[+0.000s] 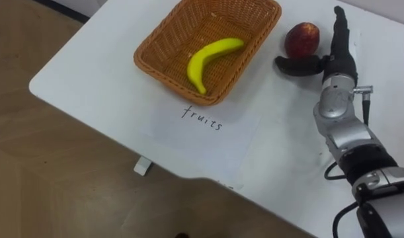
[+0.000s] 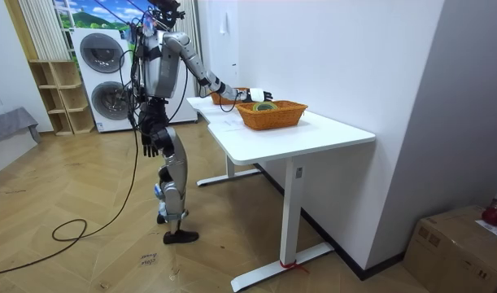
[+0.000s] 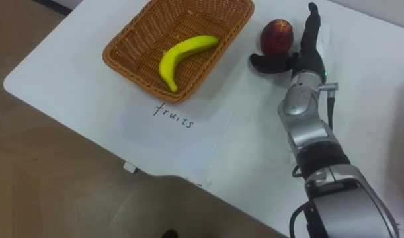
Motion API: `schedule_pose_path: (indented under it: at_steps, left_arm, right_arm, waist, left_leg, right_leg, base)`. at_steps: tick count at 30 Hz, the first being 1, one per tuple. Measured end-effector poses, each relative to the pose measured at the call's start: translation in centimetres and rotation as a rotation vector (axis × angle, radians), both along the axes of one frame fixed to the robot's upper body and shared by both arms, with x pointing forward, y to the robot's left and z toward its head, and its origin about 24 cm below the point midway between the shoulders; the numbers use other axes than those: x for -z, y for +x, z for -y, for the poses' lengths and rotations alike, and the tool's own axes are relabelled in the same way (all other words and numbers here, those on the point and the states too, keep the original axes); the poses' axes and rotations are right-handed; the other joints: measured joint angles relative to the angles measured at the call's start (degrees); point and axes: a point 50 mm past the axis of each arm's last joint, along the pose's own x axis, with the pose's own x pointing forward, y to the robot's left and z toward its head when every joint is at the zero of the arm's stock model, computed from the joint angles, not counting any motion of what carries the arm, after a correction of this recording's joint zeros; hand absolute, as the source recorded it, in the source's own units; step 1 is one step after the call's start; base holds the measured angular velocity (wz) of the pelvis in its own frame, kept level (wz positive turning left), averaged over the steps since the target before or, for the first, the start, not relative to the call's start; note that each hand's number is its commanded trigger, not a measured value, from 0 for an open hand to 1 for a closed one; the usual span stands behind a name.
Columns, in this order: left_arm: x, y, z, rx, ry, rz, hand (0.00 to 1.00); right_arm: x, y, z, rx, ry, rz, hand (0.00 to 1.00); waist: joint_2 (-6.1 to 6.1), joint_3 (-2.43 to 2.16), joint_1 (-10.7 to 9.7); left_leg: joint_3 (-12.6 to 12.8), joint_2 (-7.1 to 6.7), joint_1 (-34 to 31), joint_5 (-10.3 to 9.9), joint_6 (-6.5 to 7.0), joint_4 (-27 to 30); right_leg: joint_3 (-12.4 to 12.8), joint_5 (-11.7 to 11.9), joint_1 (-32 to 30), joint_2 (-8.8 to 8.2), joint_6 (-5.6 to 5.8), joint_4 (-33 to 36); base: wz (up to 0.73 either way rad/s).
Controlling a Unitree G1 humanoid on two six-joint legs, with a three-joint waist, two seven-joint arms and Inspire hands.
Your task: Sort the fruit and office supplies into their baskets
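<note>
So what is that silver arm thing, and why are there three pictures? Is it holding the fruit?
It is a robot shaped a bit like a person, standing on two legs at a white table. Two pictures come from the cameras in its head, looking down, so they show nearly the same thing. The third comes from a camera across the room and shows the whole robot.

On the table is a woven basket with a yellow banana inside, and a sheet of paper with a handwritten word. A red apple sits just outside the basket. The robot's right hand is open beside the apple, thumb in front and straight fingers alongside, so it holds nothing yet. Its left hand hangs by its leg. A second basket stands farther along.
</note>
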Motion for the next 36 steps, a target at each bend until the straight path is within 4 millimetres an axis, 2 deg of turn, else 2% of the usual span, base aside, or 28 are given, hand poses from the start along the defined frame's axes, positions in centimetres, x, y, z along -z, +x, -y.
schedule_pose_path:
  at_steps: [24,26,27,28,29,36]
  left_arm:
    - [0.0,0.2,-0.1,-0.007,-0.007,0.0,0.0]
    - [0.0,0.2,-0.1,-0.007,-0.007,0.0,0.0]
    - [0.0,0.2,-0.1,-0.007,-0.007,0.0,0.0]
    - [0.0,0.2,-0.1,-0.007,-0.007,0.0,0.0]
    - [0.0,0.2,-0.1,-0.007,-0.007,0.0,0.0]
    - [0.0,0.2,-0.1,-0.006,-0.007,0.001,0.0]
  right_arm:
    - [0.8,0.0,0.4,-0.071,-0.007,-0.083,0.0]
    - [0.9,0.0,0.4,-0.072,-0.007,-0.087,0.17]
    - [0.9,0.0,0.4,-0.074,-0.006,-0.089,0.22]
    - [0.9,0.0,0.4,-0.075,-0.008,-0.091,0.57]
    - [0.9,0.0,0.4,-0.075,-0.009,-0.093,1.0]
    - [0.3,-0.1,1.9,-0.041,-0.092,-0.079,1.0]
  waist:
    - [-0.35,0.13,0.21]
    - [-0.35,0.13,0.22]
    - [-0.35,0.13,0.22]
    - [-0.35,0.13,0.23]
    - [-0.36,0.14,0.24]
    - [-0.81,0.42,0.28]
  left_leg:
    - [-0.11,-0.03,0.12,0.01,-0.01,0.08]
    - [-0.12,-0.03,0.13,0.02,0.0,0.12]
    - [-0.12,-0.04,0.13,0.02,0.0,0.13]
    - [-0.13,-0.04,0.13,0.02,0.01,0.14]
    - [-0.15,-0.04,0.13,0.02,0.01,0.15]
    - [-0.15,-0.04,0.08,0.02,0.01,0.1]
  right_leg:
    - [-0.05,0.01,0.03,-0.11,0.0,0.81]
    - [-0.05,0.01,0.04,-0.12,0.0,0.86]
    - [-0.05,0.01,0.04,-0.13,0.0,0.88]
    - [-0.06,0.01,0.04,-0.14,0.0,0.91]
    - [-0.06,0.01,0.04,-0.15,0.0,0.95]
    - [-0.03,0.0,0.05,-0.16,0.0,1.09]
  base:
    - [0.0]
    - [0.0]
    - [0.0]
    - [0.0]
    - [0.0]
    - [0.0]
